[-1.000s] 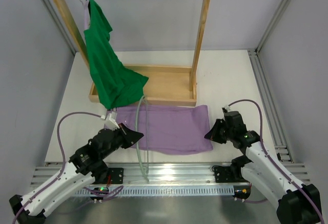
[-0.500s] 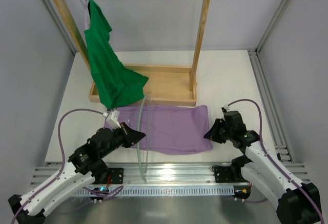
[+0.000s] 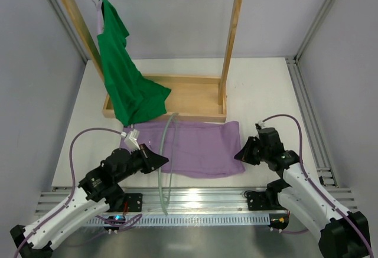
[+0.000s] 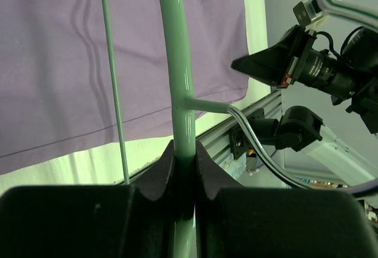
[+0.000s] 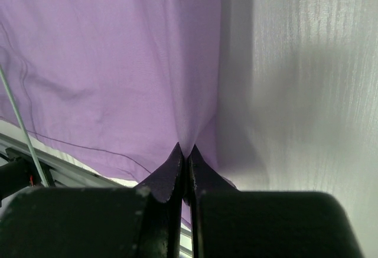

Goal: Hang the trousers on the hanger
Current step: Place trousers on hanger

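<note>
- Landmark: wooden rack (image 3: 195,101), standing at the far middle of the table (image 3: 260,87).
- Trousers (image 3: 201,149): lie flat on the table just in front of the rack's base tray, legs running left to right.
- Hanger (image 3: 159,178): in front of the rack's middle. It crosses the left part of the trousers, and its near end reaches past their front edge.
- Left gripper (image 3: 158,159): in front of the rack's left post, at the left end of the trousers. Its jaws are narrow and clamped on the hanger's thick bar (image 4: 177,63), just below where the wire hook branches off.
- Right gripper (image 3: 239,154): in front of the rack's right post, at the right edge of the trousers. Its fingers are pressed together, pinching a raised fold of the lilac cloth (image 5: 106,63).
- Green T-shirt (image 3: 121,75): hangs from the left end of the rack's top rail, its hem falling into the tray.
</note>
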Available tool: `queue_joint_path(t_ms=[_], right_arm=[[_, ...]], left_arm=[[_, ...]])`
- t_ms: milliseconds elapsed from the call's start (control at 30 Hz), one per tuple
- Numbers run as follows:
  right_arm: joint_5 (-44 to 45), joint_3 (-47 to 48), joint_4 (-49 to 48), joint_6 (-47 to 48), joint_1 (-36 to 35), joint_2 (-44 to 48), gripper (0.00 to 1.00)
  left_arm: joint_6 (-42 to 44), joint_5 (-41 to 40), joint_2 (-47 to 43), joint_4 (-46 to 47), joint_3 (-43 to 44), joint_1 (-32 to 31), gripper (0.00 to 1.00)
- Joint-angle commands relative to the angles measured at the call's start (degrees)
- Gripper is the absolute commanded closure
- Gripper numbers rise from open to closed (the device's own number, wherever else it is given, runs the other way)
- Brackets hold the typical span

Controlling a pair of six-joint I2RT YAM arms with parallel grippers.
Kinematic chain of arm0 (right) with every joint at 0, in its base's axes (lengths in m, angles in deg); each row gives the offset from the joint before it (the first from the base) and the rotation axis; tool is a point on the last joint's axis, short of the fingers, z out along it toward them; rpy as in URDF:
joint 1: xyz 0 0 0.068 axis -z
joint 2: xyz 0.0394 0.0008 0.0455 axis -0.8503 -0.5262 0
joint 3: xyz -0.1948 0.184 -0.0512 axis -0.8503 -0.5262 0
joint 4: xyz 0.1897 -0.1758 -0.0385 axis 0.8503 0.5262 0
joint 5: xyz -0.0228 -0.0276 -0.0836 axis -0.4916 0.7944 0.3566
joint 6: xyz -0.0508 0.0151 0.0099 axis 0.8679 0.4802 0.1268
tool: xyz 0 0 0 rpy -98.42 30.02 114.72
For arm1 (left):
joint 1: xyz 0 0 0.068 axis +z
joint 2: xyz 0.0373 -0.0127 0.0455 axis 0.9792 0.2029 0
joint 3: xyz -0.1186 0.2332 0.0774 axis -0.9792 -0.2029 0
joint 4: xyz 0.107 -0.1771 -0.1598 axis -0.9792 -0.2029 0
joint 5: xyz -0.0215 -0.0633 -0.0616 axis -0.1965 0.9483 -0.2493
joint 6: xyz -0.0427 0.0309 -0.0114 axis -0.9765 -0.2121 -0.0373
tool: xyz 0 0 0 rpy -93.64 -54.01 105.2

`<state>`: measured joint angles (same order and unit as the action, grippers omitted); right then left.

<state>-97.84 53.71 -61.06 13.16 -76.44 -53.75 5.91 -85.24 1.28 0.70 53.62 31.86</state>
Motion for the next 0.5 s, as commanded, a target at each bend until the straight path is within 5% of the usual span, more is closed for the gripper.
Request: queue_joint_path(t_ms=[0,467], right_arm=[[-2.6,1.6,-0.7,-1.7,0.0,1.3,0.96],[-4.4,3.9,-1.5,-7.4,-1.6,7.1,0.96]], left_arm=[[-2.4,-1.2,-1.3,1.4,-1.8,-0.2,1.0],[-7.5,-1.3,-0.6,4.6,-5.1,-1.4,1.0]])
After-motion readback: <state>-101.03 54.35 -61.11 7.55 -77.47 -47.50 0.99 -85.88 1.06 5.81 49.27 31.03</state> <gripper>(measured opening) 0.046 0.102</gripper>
